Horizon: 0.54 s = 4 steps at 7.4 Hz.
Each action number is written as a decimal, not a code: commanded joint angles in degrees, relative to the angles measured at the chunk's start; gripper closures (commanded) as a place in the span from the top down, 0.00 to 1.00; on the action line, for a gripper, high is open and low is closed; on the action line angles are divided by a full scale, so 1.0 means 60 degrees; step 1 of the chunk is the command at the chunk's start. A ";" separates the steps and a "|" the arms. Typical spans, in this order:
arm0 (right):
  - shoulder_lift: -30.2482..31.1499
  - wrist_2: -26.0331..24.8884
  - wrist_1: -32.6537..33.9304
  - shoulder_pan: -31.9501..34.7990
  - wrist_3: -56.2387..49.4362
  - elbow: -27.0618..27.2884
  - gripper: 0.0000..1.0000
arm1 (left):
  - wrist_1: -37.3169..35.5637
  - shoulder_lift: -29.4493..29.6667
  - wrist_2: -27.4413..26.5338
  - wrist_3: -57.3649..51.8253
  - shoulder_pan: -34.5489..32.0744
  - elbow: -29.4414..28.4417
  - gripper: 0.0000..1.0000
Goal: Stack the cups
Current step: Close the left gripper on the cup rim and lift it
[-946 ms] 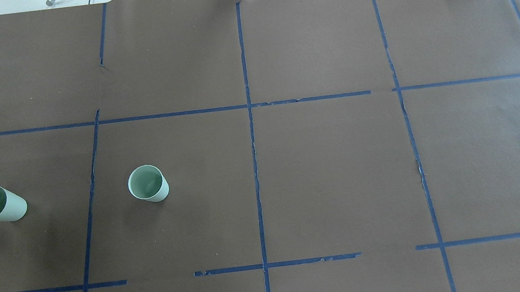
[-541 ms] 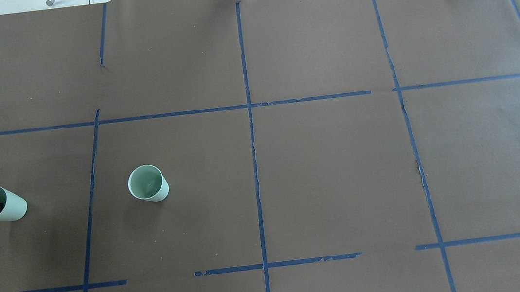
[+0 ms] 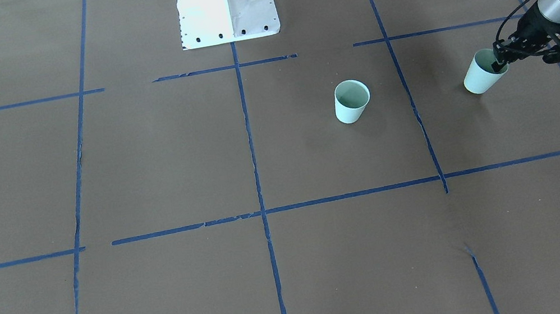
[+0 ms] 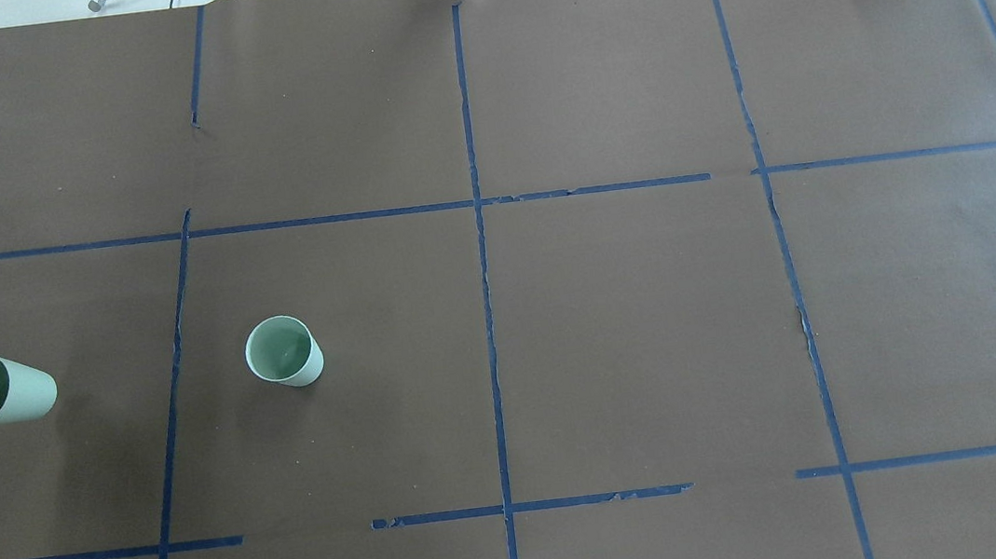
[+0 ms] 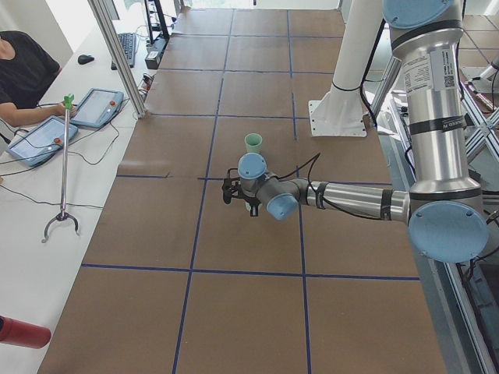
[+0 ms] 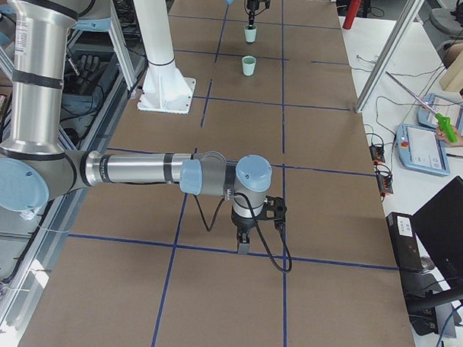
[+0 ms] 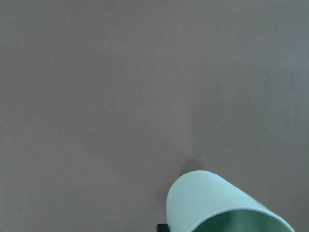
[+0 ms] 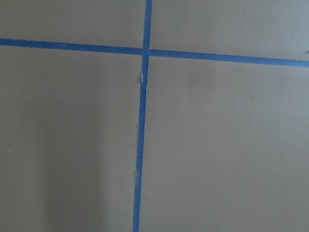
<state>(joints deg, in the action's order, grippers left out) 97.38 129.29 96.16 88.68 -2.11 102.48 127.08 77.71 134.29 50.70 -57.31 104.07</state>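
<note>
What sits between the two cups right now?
Only bare brown paper and one blue tape line separate the gripped cup from the free cup, clearest in the overhead view.

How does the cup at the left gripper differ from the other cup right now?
Both cups stand about upright, rim up. The gripped cup is pinched at its rim; the free cup is untouched. The gripped cup lies farther to the robot's left than the free cup. Both are pale mint, tapered, handleless.
</note>
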 commanded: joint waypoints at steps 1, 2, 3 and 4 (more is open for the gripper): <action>0.0000 0.0000 0.0014 0.0000 0.0000 0.0000 1.00 | -0.0958 -0.0237 0.0890 0.0002 -0.0494 0.1428 0.00; 0.0000 0.0000 0.0014 0.0000 0.0000 0.0000 1.00 | -0.2009 -0.0150 0.0909 0.0002 -0.0671 0.2145 0.00; 0.0000 0.0000 -0.0001 0.0000 0.0000 0.0000 1.00 | -0.3253 -0.0062 0.0909 0.0002 -0.0731 0.2805 0.00; 0.0000 0.0000 -0.0001 0.0000 0.0000 0.0000 1.00 | -0.4454 0.0446 0.0909 0.0002 -0.0804 0.3319 0.00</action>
<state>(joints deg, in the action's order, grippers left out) 97.38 129.29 96.18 88.68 -2.11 102.48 109.19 77.90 139.57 50.71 -61.47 119.59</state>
